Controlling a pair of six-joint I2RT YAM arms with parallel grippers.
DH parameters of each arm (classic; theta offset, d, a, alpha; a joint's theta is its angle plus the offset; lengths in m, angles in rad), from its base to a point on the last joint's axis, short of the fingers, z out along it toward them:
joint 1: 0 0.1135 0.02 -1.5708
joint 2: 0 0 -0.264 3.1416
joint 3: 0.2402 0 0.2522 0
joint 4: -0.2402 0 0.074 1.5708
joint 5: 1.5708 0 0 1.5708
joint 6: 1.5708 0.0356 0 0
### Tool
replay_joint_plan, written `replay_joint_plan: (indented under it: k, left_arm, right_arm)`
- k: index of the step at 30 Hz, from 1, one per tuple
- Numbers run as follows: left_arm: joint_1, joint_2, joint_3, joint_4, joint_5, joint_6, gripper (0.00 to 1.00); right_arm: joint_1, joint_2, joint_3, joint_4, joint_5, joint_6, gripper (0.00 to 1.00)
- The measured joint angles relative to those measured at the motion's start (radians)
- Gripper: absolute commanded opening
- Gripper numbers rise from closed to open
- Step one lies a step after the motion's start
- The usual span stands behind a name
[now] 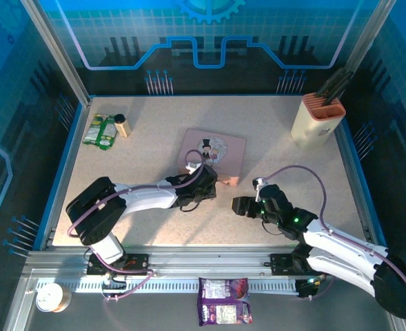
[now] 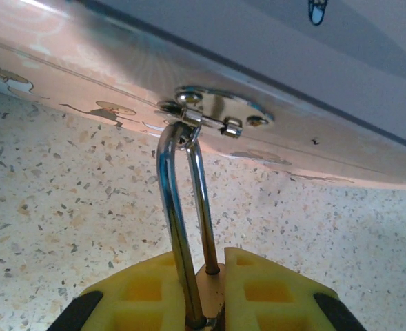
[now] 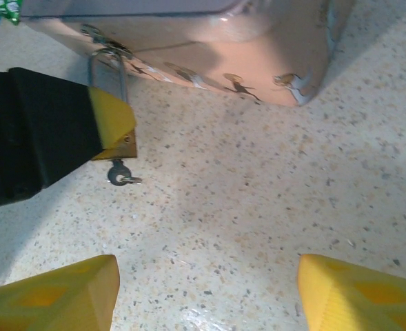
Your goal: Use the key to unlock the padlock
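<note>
- Two yellow-padded left fingers (image 2: 213,279) are drawn in narrow and clamp the padlock (image 2: 208,293). Its brass body is pinched between them, with just a strip of it showing.
- Out from between those fingers the silvery shackle (image 2: 177,221) rises away from the pads. Both of its legs run down into the brass body.
- Beyond the fingertips, the bend of the shackle passes through the shiny hasp (image 2: 220,114) on the front wall of the pink tin (image 2: 313,83).
- In the right wrist view the key (image 3: 118,174) sits at the end of the padlock that faces the right fingers (image 3: 209,296). Its dark ring-shaped head is right against the brass bottom, just past the tip of the left arm's pad.
- I cannot tell whether the key's blade is seated in the keyhole.
- Those right fingers are spread wide and hold nothing, above the speckled desk (image 3: 258,207).
- The key lies ahead of them and off toward their left-hand pad, clearly apart from both pads.
- The tin's corner lies farther ahead, beyond the gap between them.
</note>
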Motion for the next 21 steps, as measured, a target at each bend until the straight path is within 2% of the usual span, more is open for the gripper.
replay_joint_plan:
  k: [4,11,21]
  left_arm:
    - [-0.012,0.021,0.031,-0.035,-0.035,-0.001,0.02]
    - [-0.03,0.062,0.092,-0.087,-0.079,-0.005,0.14]
    - [-0.04,0.076,0.073,-0.087,-0.093,0.014,0.32]
  right_arm:
    - [-0.006,0.031,0.008,-0.015,-0.004,0.017,0.7]
    - [-0.008,0.055,0.015,-0.014,-0.011,0.036,0.7]
    - [-0.015,0.072,0.047,-0.007,-0.03,0.041,0.7]
